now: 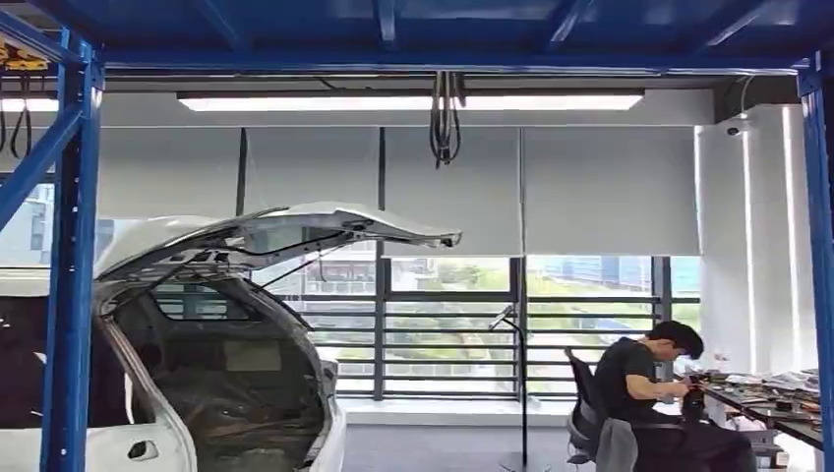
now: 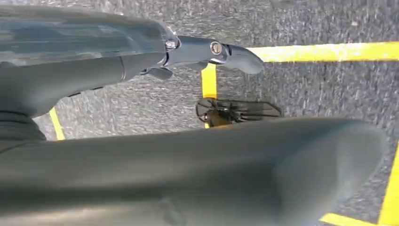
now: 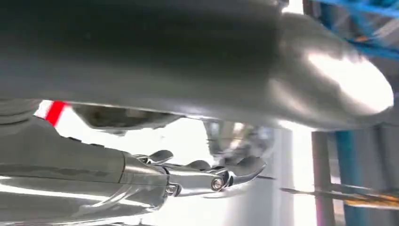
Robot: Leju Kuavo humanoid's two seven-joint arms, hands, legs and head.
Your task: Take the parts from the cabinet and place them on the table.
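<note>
The table [image 1: 799,427] stands at the far right of the room in the head view, its top littered with small items that are too small to identify, so whether any of them are the parts cannot be told. A person [image 1: 639,385] sits on a chair [image 1: 586,405] at its left end, bent over something in their hands. On the left, a white car [image 1: 148,433] stands with its tailgate [image 1: 295,228] raised, behind a blue steel frame [image 1: 71,256] that also runs across the top of the view. Windows with half-lowered blinds [image 1: 600,192] fill the far wall under a long ceiling light [image 1: 408,100]. The left hand [image 2: 155,146] hangs over grey floor [image 2: 324,94] marked with yellow tape [image 2: 329,51]; its fingers [image 2: 235,55] are stretched out, apart from the thumb, and it holds nothing. The right hand [image 3: 164,89] is likewise released, its fingers [image 3: 197,180] extended with nothing in them.
</note>
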